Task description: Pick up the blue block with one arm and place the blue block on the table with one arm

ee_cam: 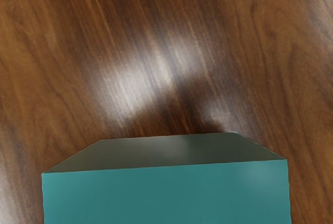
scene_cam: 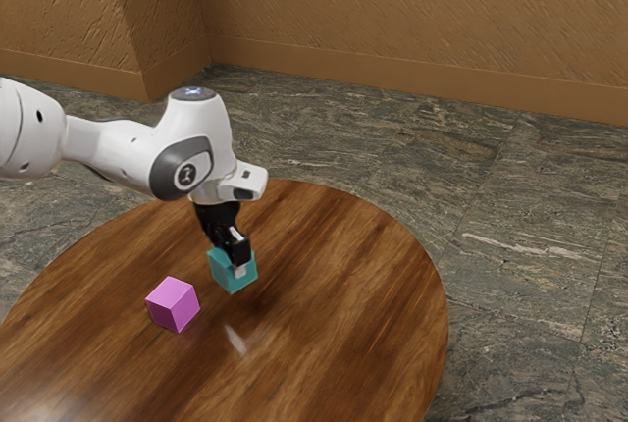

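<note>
Over the round wooden bench (scene_cam: pixel 353 290), the teal-blue block (scene_cam: pixel 223 272) was directly beneath the gripper (scene_cam: pixel 235 263), gripped at its tip. Taken as the task's blue block. One light-tipped finger (scene_cam: pixel 239 270) lay against its near side; the opposite finger was hidden behind the block, so the two-sided grip is a judgement, supported by the apparent lift.

Position: block apparently just above the wood; its shadow (scene_cam: pixel 258 310) fell apart from it. Clearance could not be read. No long axis: faces looked near equal, block slightly turned to the exterior view. From the wrist camera, its upper face was broad and close, one side face falling away toward the grain.

Nearby: magenta-pink block (scene_cam: pixel 173 304), resting on the bench toward the exterior view's left, apart from the held one.

Step, as judged: pick done, placing outstanding. Next move called for a straight descent, bottom face level, then release. Risks noted: letting go early and tipping the block, or drifting into the pink one.
</note>
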Controlling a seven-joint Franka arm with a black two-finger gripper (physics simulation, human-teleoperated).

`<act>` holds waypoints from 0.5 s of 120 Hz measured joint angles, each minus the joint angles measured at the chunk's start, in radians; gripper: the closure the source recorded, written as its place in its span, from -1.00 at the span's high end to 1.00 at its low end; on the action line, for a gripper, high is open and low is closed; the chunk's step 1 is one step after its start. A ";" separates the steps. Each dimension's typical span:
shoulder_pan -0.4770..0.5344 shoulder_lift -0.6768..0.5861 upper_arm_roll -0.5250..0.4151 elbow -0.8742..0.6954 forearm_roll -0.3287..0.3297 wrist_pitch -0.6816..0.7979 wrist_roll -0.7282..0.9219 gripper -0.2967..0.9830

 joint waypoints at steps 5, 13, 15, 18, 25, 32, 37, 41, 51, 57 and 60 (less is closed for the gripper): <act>-0.002 0.000 0.000 0.000 -0.003 -0.001 0.002 0.12; -0.002 -0.001 0.000 0.001 -0.007 -0.002 0.005 0.23; -0.001 -0.002 0.000 0.001 -0.008 -0.002 0.006 0.26; -0.001 -0.002 0.000 0.001 -0.010 -0.003 0.007 0.29; 0.000 -0.006 0.000 0.001 -0.012 -0.004 0.009 0.35; 0.004 -0.030 -0.008 0.000 -0.013 -0.006 0.012 0.39; 0.006 -0.070 -0.018 0.000 -0.011 -0.016 0.014 0.42; 0.007 -0.099 -0.024 0.000 -0.009 -0.026 0.016 0.44; 0.001 -0.132 -0.030 0.000 -0.006 -0.046 0.022 0.47; -0.004 -0.137 -0.032 0.001 -0.005 -0.054 0.025 0.48; -0.005 -0.138 -0.032 0.001 -0.004 -0.058 0.026 0.49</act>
